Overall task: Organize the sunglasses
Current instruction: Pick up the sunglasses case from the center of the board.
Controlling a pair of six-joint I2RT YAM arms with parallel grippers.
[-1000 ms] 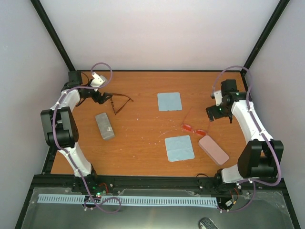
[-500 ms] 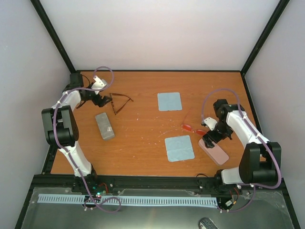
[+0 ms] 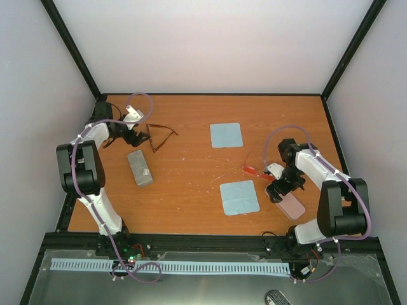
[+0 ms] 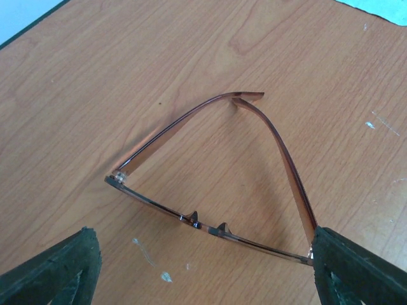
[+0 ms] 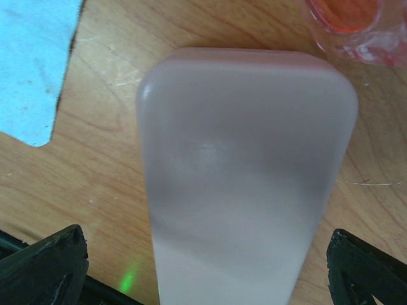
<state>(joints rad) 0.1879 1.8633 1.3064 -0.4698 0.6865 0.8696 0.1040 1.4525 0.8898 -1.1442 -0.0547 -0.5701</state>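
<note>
The dark brown sunglasses [image 4: 210, 229] lie at the table's back left [image 3: 160, 135], temples crossed. My left gripper [image 4: 206, 270] is open, its fingertips [image 4: 57, 273] on either side of the front frame; the right fingertip is right by one hinge. The red-orange sunglasses [image 3: 251, 169] lie right of centre; only a lens [image 5: 348, 16] shows in the right wrist view. My right gripper [image 3: 280, 189] is open and low over the pink case [image 5: 248, 171], one finger [image 5: 44, 267] on each side, nothing gripped.
A grey case [image 3: 140, 167] lies near the left arm. One light blue cloth [image 3: 226, 135] lies at back centre, another [image 3: 239, 197] just left of the pink case [image 3: 291, 204]. Black frame rails border the table.
The right arm swung from the back right forward and down over the pink case. The left gripper edged closer to the brown sunglasses. Both grippers stayed open.
</note>
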